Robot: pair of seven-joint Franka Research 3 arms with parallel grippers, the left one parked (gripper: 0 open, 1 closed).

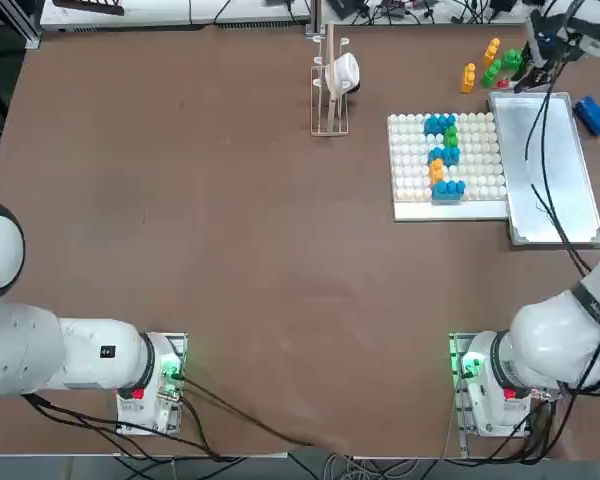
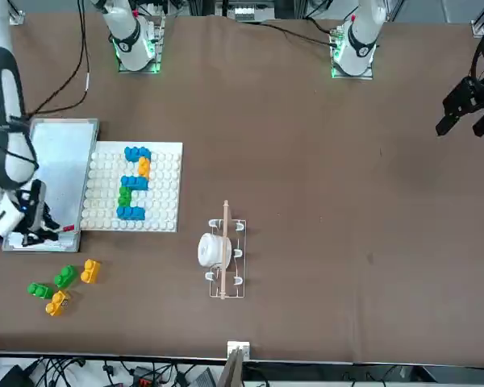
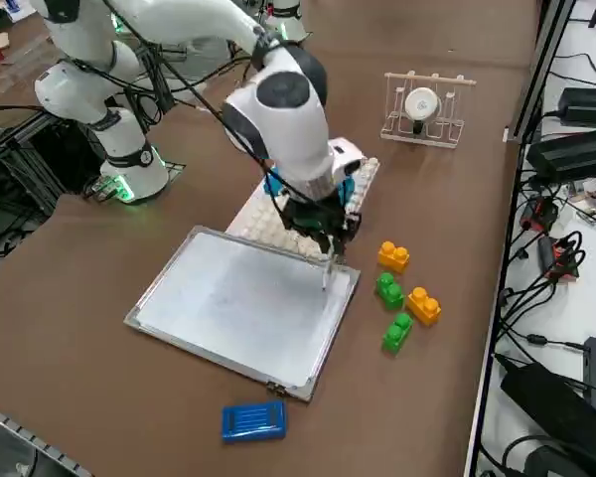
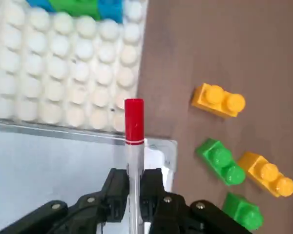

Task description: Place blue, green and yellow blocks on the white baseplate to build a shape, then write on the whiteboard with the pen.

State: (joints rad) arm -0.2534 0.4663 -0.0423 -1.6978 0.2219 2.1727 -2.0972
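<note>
My right gripper [image 3: 328, 238] is shut on the pen [image 4: 134, 122], a thin white marker with a red end, held upright over the whiteboard's [image 3: 238, 308] corner beside the white baseplate [image 4: 49, 83]. Whether the pen's lower tip touches the board I cannot tell. On the baseplate [image 1: 410, 150] blue, green and yellow blocks [image 1: 443, 155] form a winding shape. Several loose blocks lie on the table just beyond the board: a yellow one [image 3: 392, 256], a green one [image 3: 388, 289], another yellow [image 3: 423, 305] and another green [image 3: 397, 333]. The overhead view has the gripper [image 1: 540, 70] at the board's far end.
A ridged blue slab [image 3: 253, 420] lies on the table by the whiteboard's outer side. A small wire rack holding a white roll [image 1: 330, 85] stands left of the baseplate. The right arm's cables hang over the whiteboard [image 1: 545, 170].
</note>
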